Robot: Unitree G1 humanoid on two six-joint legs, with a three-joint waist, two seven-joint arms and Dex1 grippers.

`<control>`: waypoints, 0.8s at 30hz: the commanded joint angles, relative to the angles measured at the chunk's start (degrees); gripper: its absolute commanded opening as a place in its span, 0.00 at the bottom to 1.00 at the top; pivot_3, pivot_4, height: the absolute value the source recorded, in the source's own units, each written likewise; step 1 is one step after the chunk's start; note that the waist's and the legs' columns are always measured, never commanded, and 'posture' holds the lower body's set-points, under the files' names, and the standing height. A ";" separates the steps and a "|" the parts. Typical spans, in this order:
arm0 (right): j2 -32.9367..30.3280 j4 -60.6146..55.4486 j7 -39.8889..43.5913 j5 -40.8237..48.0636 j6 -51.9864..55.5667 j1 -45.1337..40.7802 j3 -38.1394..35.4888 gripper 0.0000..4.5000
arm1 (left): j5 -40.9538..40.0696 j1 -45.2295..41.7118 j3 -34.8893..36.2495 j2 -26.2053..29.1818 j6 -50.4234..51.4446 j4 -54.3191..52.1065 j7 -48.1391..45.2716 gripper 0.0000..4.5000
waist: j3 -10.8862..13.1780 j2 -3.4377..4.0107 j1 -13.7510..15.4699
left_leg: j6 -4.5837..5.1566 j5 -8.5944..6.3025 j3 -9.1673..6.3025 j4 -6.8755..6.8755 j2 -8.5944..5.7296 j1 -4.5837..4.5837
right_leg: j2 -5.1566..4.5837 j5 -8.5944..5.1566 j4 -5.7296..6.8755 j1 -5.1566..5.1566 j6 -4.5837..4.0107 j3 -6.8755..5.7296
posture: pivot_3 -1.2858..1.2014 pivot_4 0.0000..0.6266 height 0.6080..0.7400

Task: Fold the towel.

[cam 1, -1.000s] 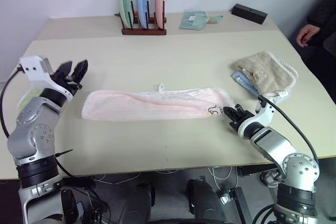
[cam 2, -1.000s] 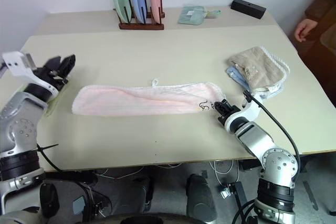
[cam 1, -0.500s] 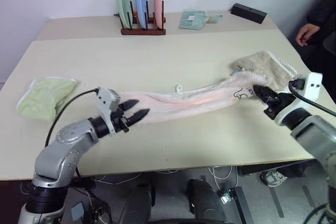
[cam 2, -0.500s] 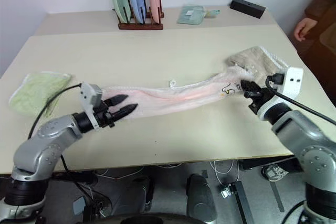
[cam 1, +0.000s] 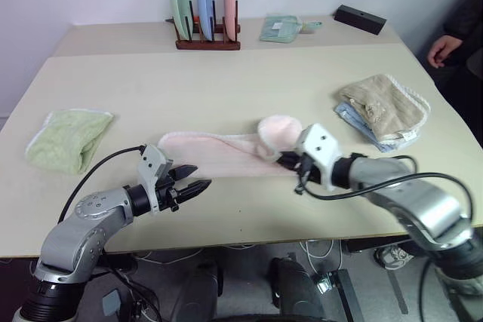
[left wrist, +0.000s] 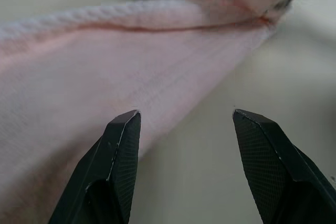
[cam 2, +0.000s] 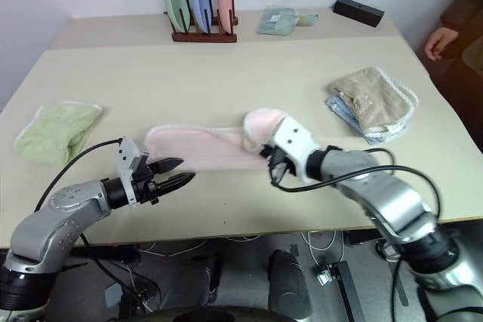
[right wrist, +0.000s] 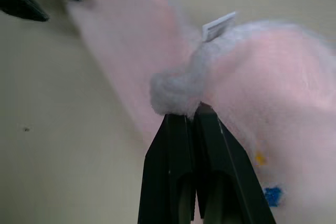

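Note:
The pale pink towel [cam 1: 215, 154] lies across the middle of the table. Its right end is lifted and curled back over the rest, forming a rounded hump [cam 1: 278, 130]. My right gripper [cam 1: 285, 161] is shut on that end; the right wrist view shows the pinched bunch of towel [right wrist: 176, 90] at the tips of the closed fingers [right wrist: 181, 135]. My left gripper [cam 1: 198, 179] hovers open just in front of the towel's left end, and the left wrist view shows its two fingers [left wrist: 122, 135] spread before the pink cloth [left wrist: 105, 66] with nothing between them.
A light green towel [cam 1: 69, 135] lies at the left edge. A beige cloth on a blue one [cam 1: 383, 108] sits at the right. A rack of plates [cam 1: 204, 5], a teal dustpan [cam 1: 281, 28] and a black box [cam 1: 360, 18] stand at the back. A person's hand [cam 1: 444, 49] is at far right.
My right gripper has carried the towel's right end leftward, folding it back over the middle. My left gripper has shifted right and down and stays open near the left end.

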 commanded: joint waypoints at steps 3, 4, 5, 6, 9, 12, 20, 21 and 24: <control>4.36 4.07 2.05 -7.96 -1.48 -2.68 4.52 0.00 | 0.08 1.80 1.15 -0.21 -0.47 -3.79 1.44 0.62 | 0.00 -0.01 0.03 | -0.01 0.00 0.00 0.03 -0.01 -0.01 | 0.00 0.01 0.01 0.00 0.01 0.00 | 0.52 0.24 1.00; 5.14 4.65 2.22 -8.79 -1.64 -2.70 4.65 0.00 | 0.08 2.02 1.07 -0.27 -0.44 -3.99 1.66 0.62 | 0.00 0.00 0.00 | -0.01 0.01 0.00 0.02 -0.01 0.00 | 0.00 0.01 0.02 0.00 0.00 0.00 | 0.52 0.24 1.00; 6.05 5.30 2.04 -9.84 -1.76 -2.81 4.79 0.00 | 0.11 2.34 0.91 -0.35 -0.48 -4.29 1.85 0.62 | 0.00 -0.01 -0.03 | -0.01 0.01 0.00 0.02 -0.01 0.02 | 0.00 0.01 0.04 0.00 0.01 0.00 | 0.52 0.24 1.00; 7.10 5.84 1.80 -10.77 -1.99 -2.92 4.78 0.00 | 0.11 2.61 0.71 -0.50 -0.48 -4.57 2.08 0.62 | 0.00 0.00 -0.04 | -0.01 0.01 0.00 0.01 -0.01 0.02 | 0.00 0.01 0.04 -0.01 0.01 0.00 | 0.52 0.24 1.00; 9.21 6.26 1.74 -12.45 -1.65 -3.06 3.84 0.00 | 0.15 2.94 0.12 -0.93 -0.48 -5.06 2.64 0.62 | 0.00 0.00 -0.06 | -0.01 0.01 0.00 0.01 -0.01 0.03 | 0.01 0.04 0.07 -0.02 0.06 0.00 | 0.52 0.24 1.00; 9.28 4.22 3.93 -10.67 -0.35 -2.10 0.98 0.17 | 0.21 3.02 -0.10 -1.21 -0.40 -5.14 2.83 0.65 | -0.01 0.00 -0.06 | -0.01 0.01 0.00 0.01 -0.01 0.03 | 0.01 0.12 0.07 -0.02 0.20 0.00 | 0.52 0.24 1.00; 3.88 -6.07 12.41 1.84 1.43 2.45 -16.35 0.61 | 0.20 3.70 1.24 -0.79 -0.87 -4.33 2.55 0.65 | -0.01 -0.01 0.07 | -0.01 0.01 0.00 0.03 -0.02 0.02 | 0.00 0.12 0.05 0.02 0.21 0.00 | 0.52 0.24 1.00; 4.36 -5.97 12.25 4.05 2.39 2.25 -18.63 0.54 | 0.26 3.71 1.37 -0.94 -0.99 -4.27 2.76 0.65 | -0.01 -0.01 -0.01 | -0.01 0.00 0.00 0.03 -0.01 0.04 | 0.01 0.11 0.06 0.04 0.19 0.00 | 0.52 0.24 1.00; 7.73 -3.27 9.12 7.39 4.43 0.11 -22.68 0.29 | 0.88 3.21 1.58 -2.00 -1.87 -3.60 3.90 0.65 | -0.01 -0.01 -0.24 | -0.01 0.00 0.00 0.01 0.02 0.11 | 0.04 0.03 0.10 0.05 0.03 0.00 | 0.52 0.24 1.00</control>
